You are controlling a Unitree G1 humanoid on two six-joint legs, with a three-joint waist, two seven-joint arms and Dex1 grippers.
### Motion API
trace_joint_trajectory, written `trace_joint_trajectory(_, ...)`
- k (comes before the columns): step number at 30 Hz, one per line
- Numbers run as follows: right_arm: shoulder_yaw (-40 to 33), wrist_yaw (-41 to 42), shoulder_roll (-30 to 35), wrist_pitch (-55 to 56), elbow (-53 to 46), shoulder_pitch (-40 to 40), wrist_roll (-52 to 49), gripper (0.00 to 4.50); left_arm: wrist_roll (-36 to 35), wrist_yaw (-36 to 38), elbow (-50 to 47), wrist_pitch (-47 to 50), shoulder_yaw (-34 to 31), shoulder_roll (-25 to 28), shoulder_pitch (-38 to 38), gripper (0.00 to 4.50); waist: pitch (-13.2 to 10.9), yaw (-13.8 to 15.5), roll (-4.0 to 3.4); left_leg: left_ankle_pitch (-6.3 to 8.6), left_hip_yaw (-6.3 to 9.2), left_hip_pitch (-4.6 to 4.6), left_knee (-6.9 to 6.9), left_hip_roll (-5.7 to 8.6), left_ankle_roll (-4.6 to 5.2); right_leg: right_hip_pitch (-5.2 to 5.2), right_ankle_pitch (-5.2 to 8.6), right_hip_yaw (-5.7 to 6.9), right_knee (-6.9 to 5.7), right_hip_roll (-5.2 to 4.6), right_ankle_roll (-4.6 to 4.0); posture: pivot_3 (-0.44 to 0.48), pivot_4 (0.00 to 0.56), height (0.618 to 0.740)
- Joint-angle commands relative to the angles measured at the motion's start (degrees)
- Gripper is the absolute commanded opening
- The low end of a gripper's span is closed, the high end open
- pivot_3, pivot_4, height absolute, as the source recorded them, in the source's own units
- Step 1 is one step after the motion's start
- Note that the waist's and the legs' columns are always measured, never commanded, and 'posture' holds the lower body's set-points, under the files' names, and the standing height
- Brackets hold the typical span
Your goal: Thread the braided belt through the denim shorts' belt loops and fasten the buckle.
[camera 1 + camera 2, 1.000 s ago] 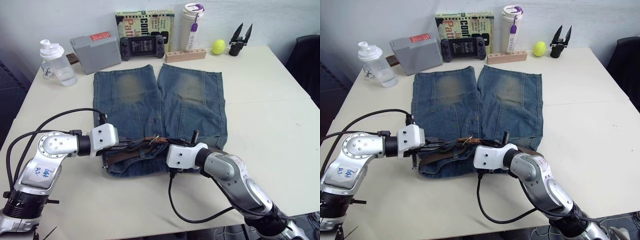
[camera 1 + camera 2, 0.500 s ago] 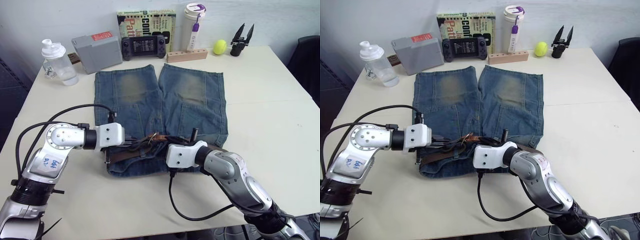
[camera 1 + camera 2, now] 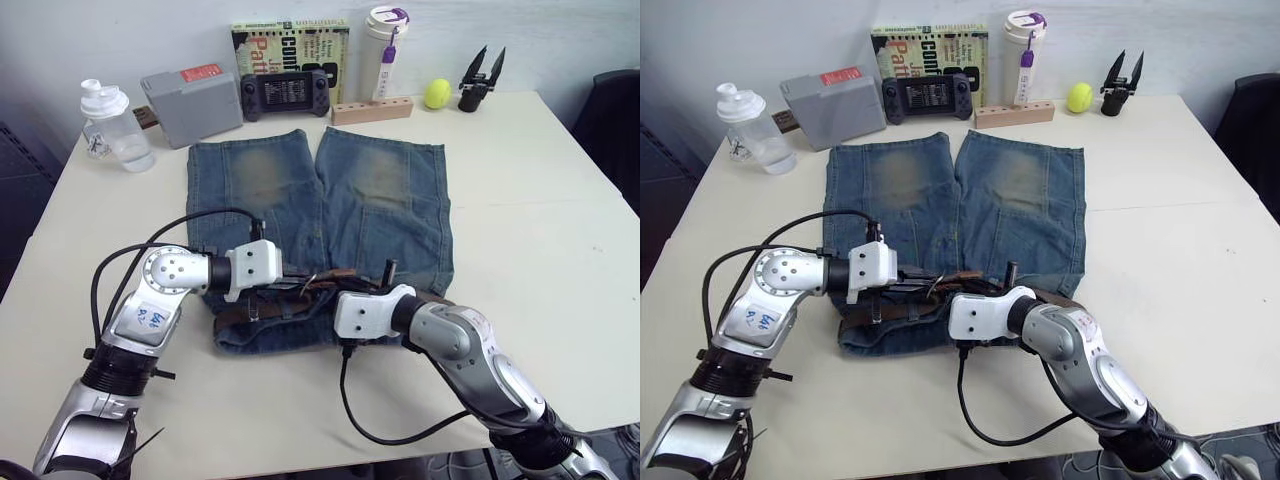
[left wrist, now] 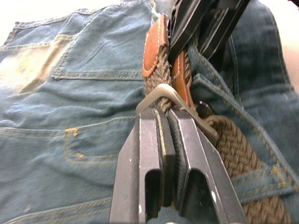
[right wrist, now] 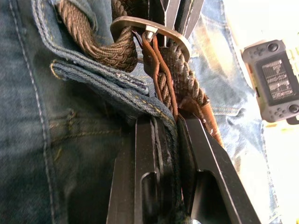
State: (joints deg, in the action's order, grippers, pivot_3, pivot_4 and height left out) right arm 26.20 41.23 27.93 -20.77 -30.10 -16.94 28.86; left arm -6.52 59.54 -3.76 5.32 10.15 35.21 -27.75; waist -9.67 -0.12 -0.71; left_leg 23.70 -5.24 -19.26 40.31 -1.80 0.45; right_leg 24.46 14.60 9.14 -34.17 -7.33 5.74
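Buckle (image 4: 164,94) just past left jaws; braided belt (image 5: 173,70) between right jaws.

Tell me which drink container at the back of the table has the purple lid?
The tall white tumbler behind the wooden block; the clear shaker bottle on the left has a white lid.

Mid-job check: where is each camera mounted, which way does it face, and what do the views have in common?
Head eyes: forward and down over the table; both arms meet at the denim shorts waistband.
Left wrist: along the left end effector, pressed shut at the buckle on the braided belt.
Right wrist: along the right end effector, clamping belt and denim; a game console lies beyond.
Shared: buckle and belt; each wrist view also catches the opposite end effector.
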Motion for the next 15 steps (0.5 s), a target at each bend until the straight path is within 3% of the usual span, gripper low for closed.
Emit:
trace_joint_trajectory(1,-1.69,2.67,-0.81,-3.22,-4.37,0.89,-2.89,0.08,-0.10,-0.04,-1.14,-1.18,2.42,-2.21,0.93,0.00,0.01,0.11,0.02,0.00,0.01,-0.01,0.03,0.00,0.00,-0.01,0.00,0.00,0.00,-0.01,0.00,0.000,0.150,0.726)
trace_joint_trajectory(7,-10.23,10.35,-0.38,-17.40,-12.43,3.12,-13.83,2.44,1.52,-1.68,1.44,-2.19,3.91,-5.35,0.70,0.00,0.01,0.29,0.02,0.00,0.06,-0.04,0.14,0.01,0.01,-0.02,0.00,0.02,-0.06,-0.02,0.00,0.000,0.150,0.726)
trace_joint_trajectory(11,-18.99,16.56,2.47,-27.99,-18.21,1.08,-24.36,4.24,2.11,-2.18,2.60,-3.17,4.11,-6.31,0.91,0.00,0.02,0.36,0.03,0.00,0.07,-0.06,0.24,0.03,0.01,-0.03,-0.01,0.01,-0.11,-0.04,0.01,0.000,0.150,0.726)
trace_joint_trajectory(15,-26.17,19.85,4.37,-33.40,-18.43,-2.80,-31.69,4.24,2.24,-2.46,2.71,-3.45,4.22,-6.71,1.28,0.00,0.02,0.39,0.03,0.01,0.09,-0.06,0.30,0.04,0.02,-0.04,-0.01,0.01,-0.14,-0.06,0.01,0.000,0.150,0.726)
